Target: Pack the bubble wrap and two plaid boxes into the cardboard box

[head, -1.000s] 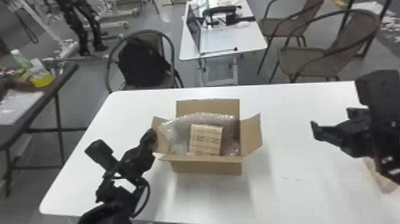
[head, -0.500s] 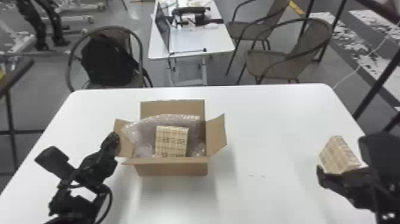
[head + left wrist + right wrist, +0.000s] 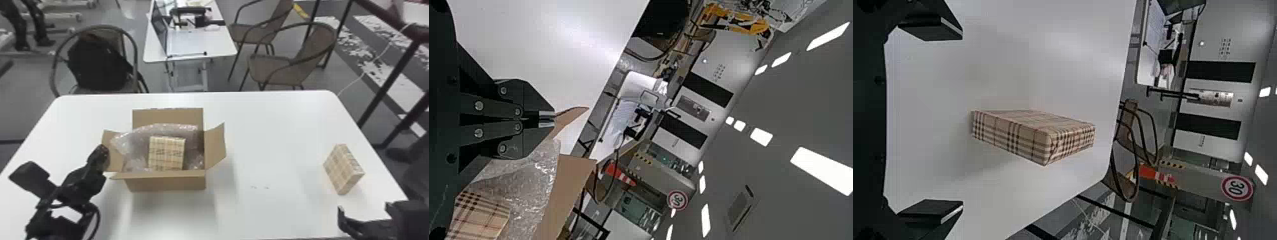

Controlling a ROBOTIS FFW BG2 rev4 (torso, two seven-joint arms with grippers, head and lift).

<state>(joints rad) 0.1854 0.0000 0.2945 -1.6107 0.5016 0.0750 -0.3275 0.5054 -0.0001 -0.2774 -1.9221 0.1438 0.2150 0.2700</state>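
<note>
the plaid box [image 3: 343, 169] lies beyond the right tool [image 3: 364, 209], fingers apart, by the tabletop's right edge [image 3: 353, 129]; left tool [image 3: 551, 118] clamps a flap [image 3: 568, 117].

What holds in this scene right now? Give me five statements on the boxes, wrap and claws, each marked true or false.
1. One plaid box sits inside the cardboard box. True.
2. The bubble wrap lies outside the cardboard box. False: it is inside, behind the first plaid box.
3. The second plaid box is on the table, outside the cardboard box. True.
4. The right claw is clamped on the second plaid box. False: its fingers are open, short of it.
5. The left claw is closed on the left flap. True.
</note>
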